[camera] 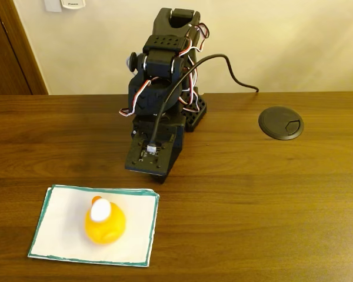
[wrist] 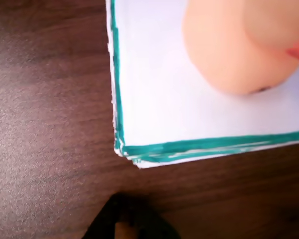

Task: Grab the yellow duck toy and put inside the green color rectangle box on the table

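The duck is seen sitting upright inside the box, well within the green border, so the placing looks to have been done. It is planted near the middle of the sheet rather than at an edge, which leaves no part of it hanging over the green line; that reads as a clean, safe drop. In the wrist view the duck is shown close and blurred, pale against the white paper, with the corner of the box just beside it and dark table all around. The arm is folded back above its base, with its lower end hanging over bare table just behind the box, apart from the duck. Nothing is held. A dark tip of the fingers is glimpsed at the bottom of the wrist view, and they are together. A round black disc is set in the table well off to the right in the fixed view, clear of everything.
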